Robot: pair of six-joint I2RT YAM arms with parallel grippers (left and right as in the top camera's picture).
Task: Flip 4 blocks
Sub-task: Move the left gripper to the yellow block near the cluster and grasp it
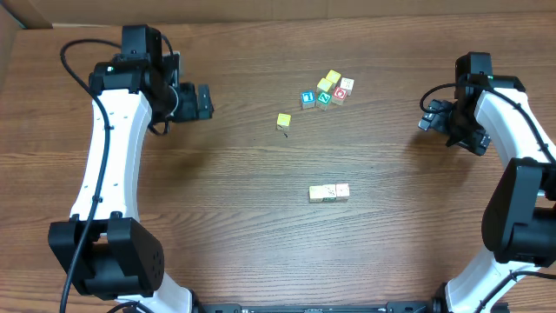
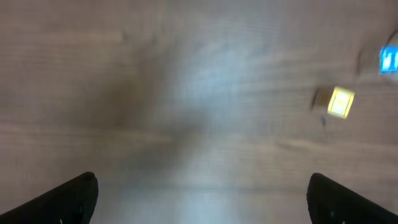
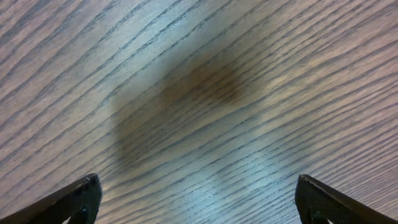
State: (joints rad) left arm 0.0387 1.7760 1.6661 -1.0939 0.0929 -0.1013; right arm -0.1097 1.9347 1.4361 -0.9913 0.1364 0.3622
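Note:
A tight cluster of small blocks lies at the back middle of the table: a yellow one (image 1: pixel 334 78), a yellow-green one (image 1: pixel 325 85), a teal one (image 1: pixel 323 98) and a red one (image 1: pixel 340 94). A lone yellow block (image 1: pixel 283 121) (image 2: pixel 340 102) sits apart to their front left. Three pale cream blocks (image 1: pixel 328 192) lie side by side nearer the front. My left gripper (image 1: pixel 204 102) (image 2: pixel 202 199) hovers open over bare wood, well left of the lone yellow block. My right gripper (image 1: pixel 426 117) (image 3: pixel 198 202) is open and empty, far right of the cluster.
A blue-faced cube (image 1: pixel 307 98) (image 2: pixel 390 59) and a white-topped cube (image 1: pixel 347 84) belong to the same cluster. The wooden table (image 1: pixel 261 226) ends at a cardboard wall along the back edge.

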